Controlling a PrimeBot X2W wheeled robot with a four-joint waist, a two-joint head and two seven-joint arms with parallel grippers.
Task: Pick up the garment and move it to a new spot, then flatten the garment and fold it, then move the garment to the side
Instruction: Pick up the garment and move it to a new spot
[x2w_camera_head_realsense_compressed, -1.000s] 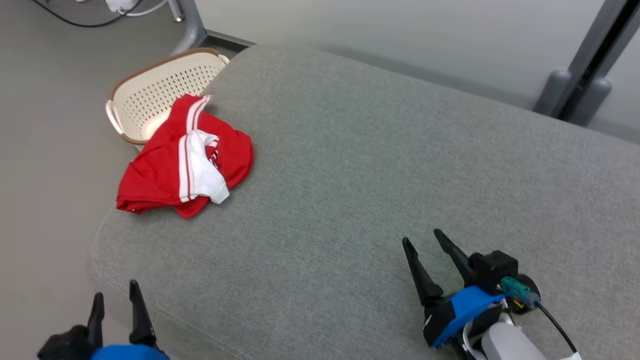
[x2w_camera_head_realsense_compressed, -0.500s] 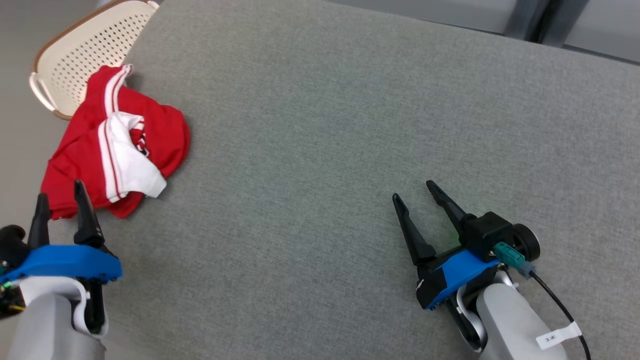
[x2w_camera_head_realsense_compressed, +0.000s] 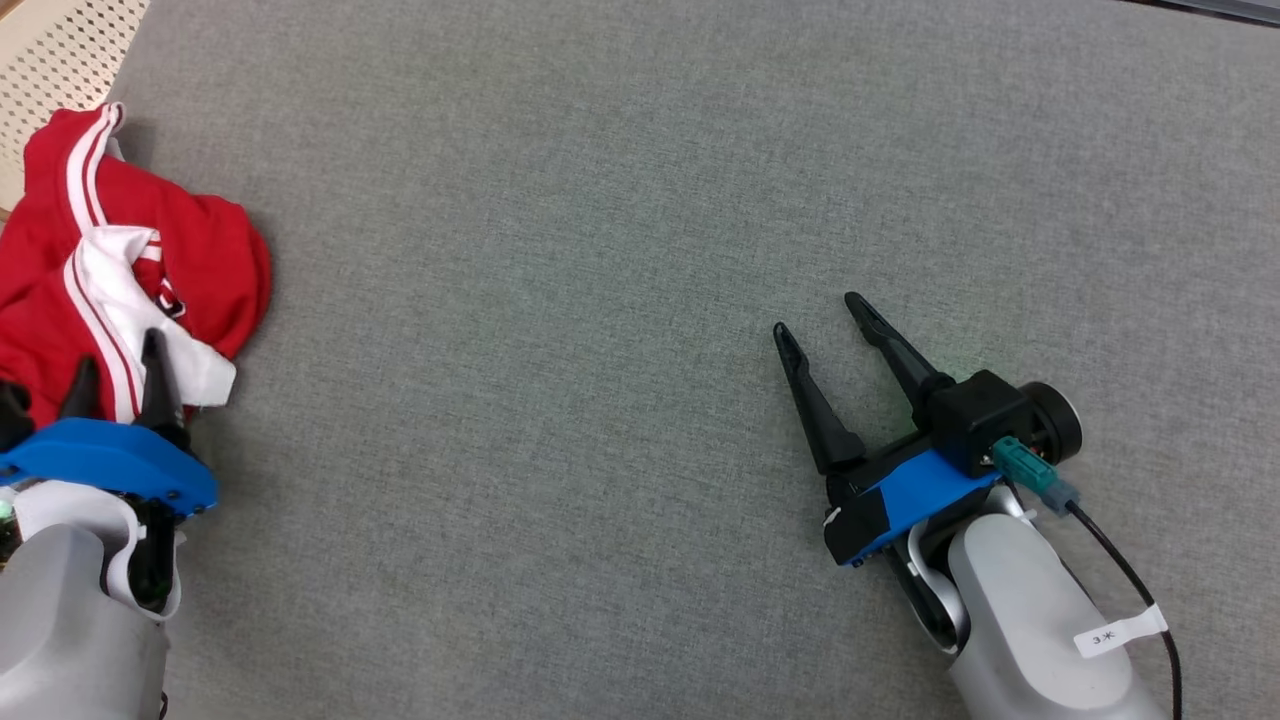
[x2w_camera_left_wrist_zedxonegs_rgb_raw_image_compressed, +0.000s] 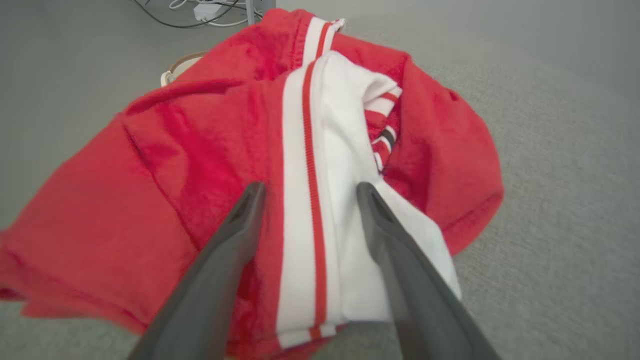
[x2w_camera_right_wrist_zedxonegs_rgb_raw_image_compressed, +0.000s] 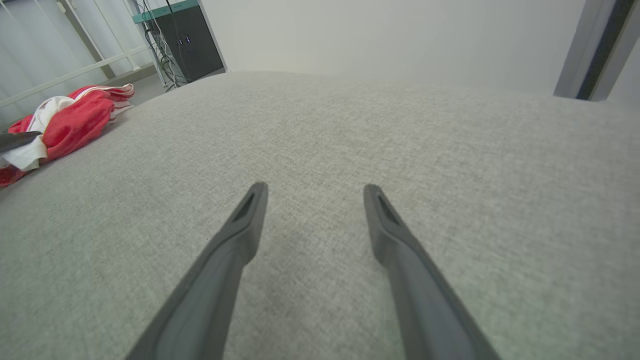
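Crumpled red-and-white garment lying at the left edge of the grey cushion, near a perforated basket. The left gripper hangs over the garment's white striped band, fingers spread and holding nothing. The right gripper, likewise spread and empty, is well apart over bare cushion. Risk: a pinch that catches only the top band may lift a single layer, letting the bundle unroll or slide off the edge.
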